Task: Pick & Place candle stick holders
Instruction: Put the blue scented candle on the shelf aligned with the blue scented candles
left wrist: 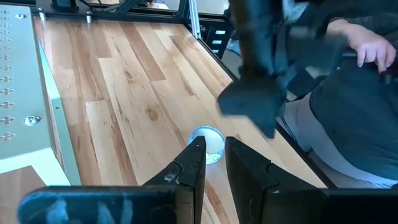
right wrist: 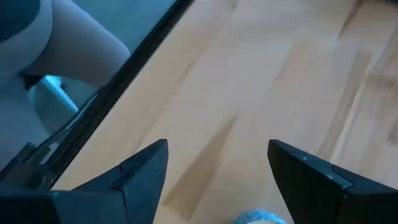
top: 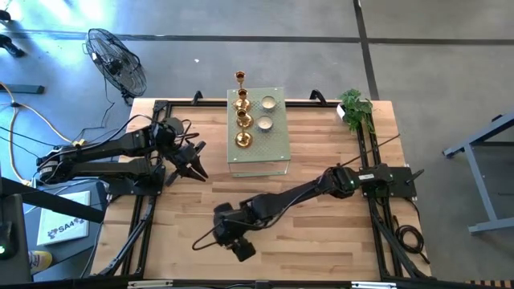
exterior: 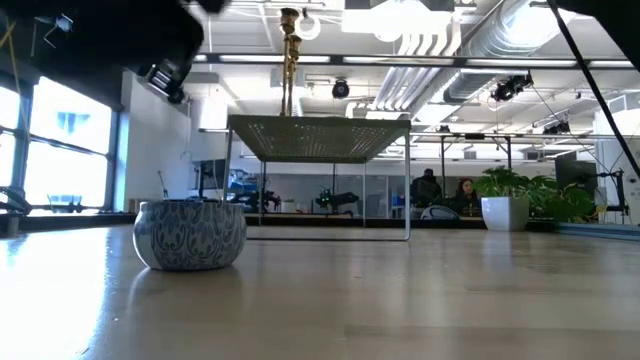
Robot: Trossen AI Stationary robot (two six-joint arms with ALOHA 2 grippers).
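Observation:
Gold candle stick holders (top: pixel 242 119) stand in a row on a pale green perforated slab (top: pixel 273 148) at the far middle, with two white cups (top: pixel 267 103) beside them. A low round cup with a blue-grey pattern (exterior: pixel 190 235) sits on its base on the bare wood near the front left. My right gripper (right wrist: pixel 217 146) hangs open just above this cup (right wrist: pixel 258 218), slanting down, and touches nothing. In the high view it hides the cup. My left gripper (left wrist: pixel 214 146) waits at the left, a narrow gap between its fingers with nothing in it.
The slab stands raised on thin metal legs (exterior: pixel 408 190). A potted plant (top: pixel 355 108) is at the far right corner. A person in dark clothes (left wrist: pixel 348 106) stands close to the table's near edge, one hand (left wrist: pixel 373 50) up. Bare wood lies around the cup.

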